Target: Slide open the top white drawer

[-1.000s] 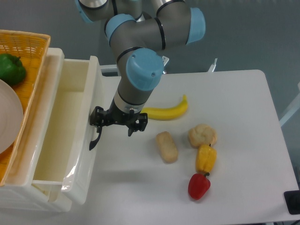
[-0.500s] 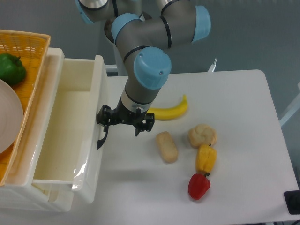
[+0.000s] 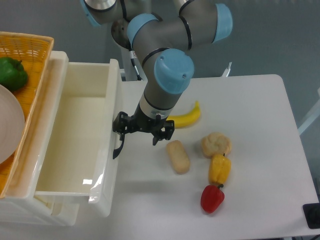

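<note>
On my screen the arm point(image 3: 165, 35) is a chain of fat matte-grey cylinders, each joint capped in glossy light blue — I count one round cap facing the camera and others at the upper links. Thin black seam rings mark where the segments meet. A dark cable runs down beside the upper link. Below the wrist sits a pale silver collar, then the tool point(image 3: 143, 129) — all black, a squat angular body with short blocky fingers and small recesses too fine to make out.
</note>
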Controlling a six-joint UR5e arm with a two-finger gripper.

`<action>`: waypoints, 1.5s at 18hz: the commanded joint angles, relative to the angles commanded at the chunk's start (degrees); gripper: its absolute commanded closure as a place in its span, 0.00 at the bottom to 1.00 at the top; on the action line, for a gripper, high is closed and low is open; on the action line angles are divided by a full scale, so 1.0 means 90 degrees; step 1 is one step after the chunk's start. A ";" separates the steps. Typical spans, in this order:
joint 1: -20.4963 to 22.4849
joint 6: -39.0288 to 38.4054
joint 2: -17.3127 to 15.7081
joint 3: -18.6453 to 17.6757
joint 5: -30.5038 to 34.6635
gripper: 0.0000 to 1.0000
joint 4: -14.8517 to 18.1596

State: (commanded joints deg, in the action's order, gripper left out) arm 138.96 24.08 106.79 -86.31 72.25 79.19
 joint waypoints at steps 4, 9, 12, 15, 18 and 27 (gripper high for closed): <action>0.0058 0.0010 0.0010 0.0059 -0.0010 0.00 0.0010; 0.0146 0.0029 0.0019 0.0078 -0.0010 0.00 0.0010; 0.0146 0.0029 0.0029 0.0078 -0.0058 0.00 0.0019; 0.0146 0.0029 0.0039 0.0059 -0.0088 0.00 0.0020; 0.0156 0.0029 0.0078 0.0039 -0.0244 0.00 0.0029; 0.0263 0.0020 0.0205 0.0029 -0.0576 0.00 0.0058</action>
State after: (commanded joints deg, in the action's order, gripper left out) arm 141.33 24.26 108.63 -86.04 67.06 79.72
